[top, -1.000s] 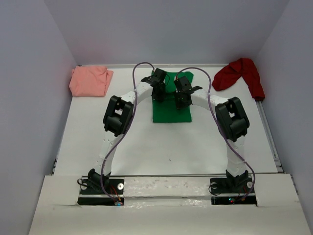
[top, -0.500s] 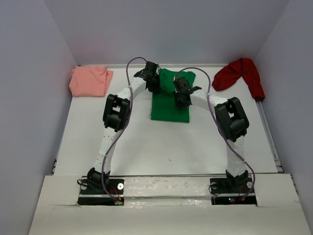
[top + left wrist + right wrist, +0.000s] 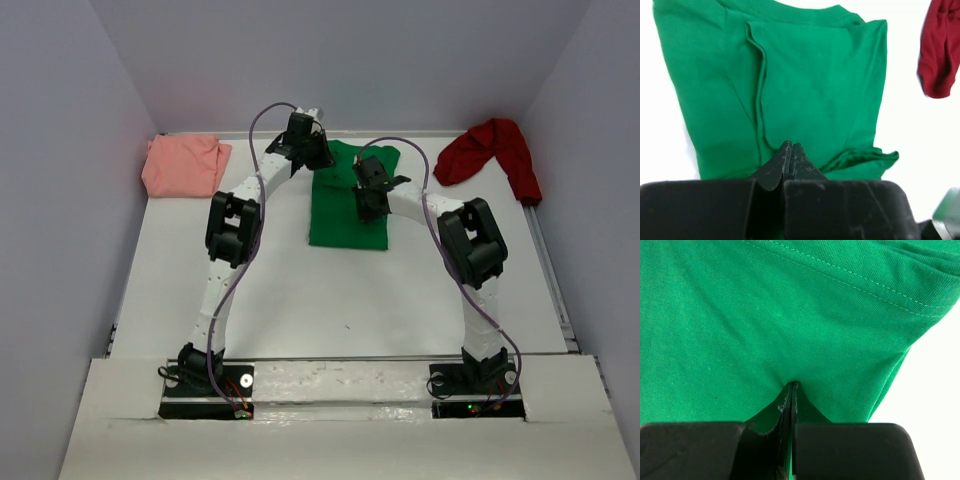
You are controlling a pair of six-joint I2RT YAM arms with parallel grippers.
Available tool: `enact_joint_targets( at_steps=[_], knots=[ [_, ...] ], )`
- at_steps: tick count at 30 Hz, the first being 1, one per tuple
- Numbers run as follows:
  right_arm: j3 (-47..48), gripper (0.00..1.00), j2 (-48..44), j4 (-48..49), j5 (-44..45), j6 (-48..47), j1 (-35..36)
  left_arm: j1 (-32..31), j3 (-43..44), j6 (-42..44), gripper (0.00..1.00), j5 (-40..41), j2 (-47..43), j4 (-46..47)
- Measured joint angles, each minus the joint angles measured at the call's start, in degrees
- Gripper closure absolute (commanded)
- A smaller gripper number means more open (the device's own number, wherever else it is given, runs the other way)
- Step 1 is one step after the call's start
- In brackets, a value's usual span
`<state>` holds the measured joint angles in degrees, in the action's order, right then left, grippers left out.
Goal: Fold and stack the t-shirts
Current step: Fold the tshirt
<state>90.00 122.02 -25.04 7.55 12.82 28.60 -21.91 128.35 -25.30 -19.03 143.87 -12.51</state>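
The bright green t-shirt [image 3: 345, 215] lies folded in a long strip at the middle back of the table. It fills the left wrist view [image 3: 815, 90] and the right wrist view [image 3: 765, 315]. My right gripper [image 3: 371, 200] [image 3: 792, 385] is shut and empty, its tips pressing on the green cloth near the shirt's right side. My left gripper [image 3: 308, 152] [image 3: 791, 146] is shut and empty, above the shirt's far left corner. The salmon-pink t-shirt [image 3: 183, 165] lies folded at the back left. The dark red t-shirt [image 3: 495, 152] [image 3: 940, 50] lies crumpled at the back right.
Grey walls close in the table on the left, back and right. The white table [image 3: 330, 300] has a raised rail along its right edge [image 3: 548, 270]. Both arm bases stand at the near edge.
My left gripper has moved off the green shirt toward the back. The green shirt's far end now lies farther back and wider. My right gripper has barely moved.
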Motion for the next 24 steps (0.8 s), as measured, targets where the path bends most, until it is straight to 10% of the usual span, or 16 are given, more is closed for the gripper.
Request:
enact_joint_targets(
  at_steps=[24],
  knots=[
    [7.6, 1.00, -3.0, -14.3, 6.9, -0.6, 1.1, -2.8, -25.0, 1.0, 1.00, 14.4, -23.4, -4.4]
  ],
)
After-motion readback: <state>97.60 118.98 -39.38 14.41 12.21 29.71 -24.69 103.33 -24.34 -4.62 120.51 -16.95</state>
